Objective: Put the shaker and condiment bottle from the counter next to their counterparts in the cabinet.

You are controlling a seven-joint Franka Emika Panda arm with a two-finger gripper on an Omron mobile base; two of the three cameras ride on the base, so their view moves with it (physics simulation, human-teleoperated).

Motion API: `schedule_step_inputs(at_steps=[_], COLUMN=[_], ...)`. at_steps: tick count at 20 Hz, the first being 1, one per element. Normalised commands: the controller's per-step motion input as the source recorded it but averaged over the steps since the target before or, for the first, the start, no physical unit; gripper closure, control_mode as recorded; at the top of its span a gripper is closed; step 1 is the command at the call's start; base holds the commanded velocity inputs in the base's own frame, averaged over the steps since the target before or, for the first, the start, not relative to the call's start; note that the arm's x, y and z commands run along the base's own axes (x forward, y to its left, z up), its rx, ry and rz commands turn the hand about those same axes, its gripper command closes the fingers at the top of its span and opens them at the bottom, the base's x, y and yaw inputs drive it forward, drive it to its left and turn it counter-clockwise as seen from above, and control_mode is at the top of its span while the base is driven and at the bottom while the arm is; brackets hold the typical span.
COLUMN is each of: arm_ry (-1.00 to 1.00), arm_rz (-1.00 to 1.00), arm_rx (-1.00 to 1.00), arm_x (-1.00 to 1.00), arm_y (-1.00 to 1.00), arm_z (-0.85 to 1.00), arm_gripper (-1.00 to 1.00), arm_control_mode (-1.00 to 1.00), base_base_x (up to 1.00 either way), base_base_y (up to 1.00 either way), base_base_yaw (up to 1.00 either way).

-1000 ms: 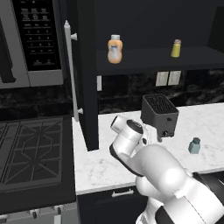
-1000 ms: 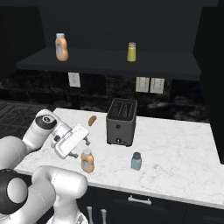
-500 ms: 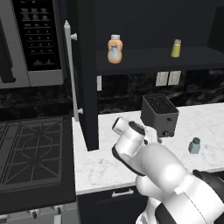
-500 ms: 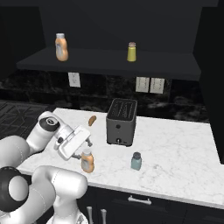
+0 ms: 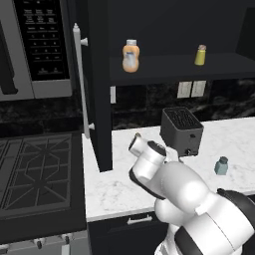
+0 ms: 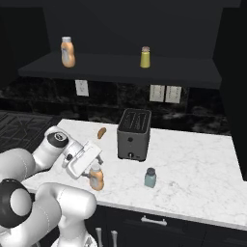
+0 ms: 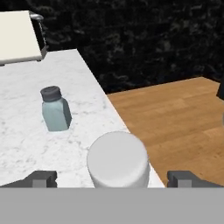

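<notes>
White marble-patterned counter (image 6: 193,164) with grey veining, spread across the lower half above dark drawers. Near the middle, black two-slot toaster (image 6: 133,134), upright. At 5 o'clock from the toaster, just off it, small pale blue-grey shaker with grey cap (image 6: 150,177). At 9 o'clock from the toaster, small brown oblong item (image 6: 101,132) lying flat. At 8 o'clock, squat orange bottle with pale label (image 6: 96,176) near the counter's front edge, white gripper (image 6: 88,170) wide open at its top. Above, dark cabinet shelf (image 6: 120,70) bearing second orange bottle with white cap (image 6: 68,51) at 11 o'clock and yellow-green shaker with tan cap (image 6: 145,57) at 12 o'clock, well apart.
</notes>
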Motion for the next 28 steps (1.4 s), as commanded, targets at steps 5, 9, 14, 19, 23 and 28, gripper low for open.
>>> schedule_step_inputs(at_steps=[5,9,14,19,23,28], arm_ry=[0.00,0.00,0.03,0.00,-0.01,-0.04], arm_rz=[0.00,0.00,0.00,0.04,0.13,0.18], arm_rx=[0.00,0.00,0.00,0.00,-0.06,-0.10], arm_x=[0.00,0.00,-0.03,0.00,0.00,-0.04], arm_y=[-0.13,-0.01,0.00,0.00,0.00,0.00], arm_z=[-0.14,-0.21,-0.01,0.22,0.69,0.75], arm_gripper=[-1.00,1.00,1.00,1.00,1.00,1.00], arm_control_mode=[-1.00,-1.00,-1.00,-1.00,-1.00,-1.00], base_base_x=[0.00,0.00,0.00,0.00,0.00,0.00], base_base_y=[0.00,0.00,0.00,0.00,0.00,0.00], base_base_yaw=[0.00,0.00,0.00,0.00,0.00,0.00])
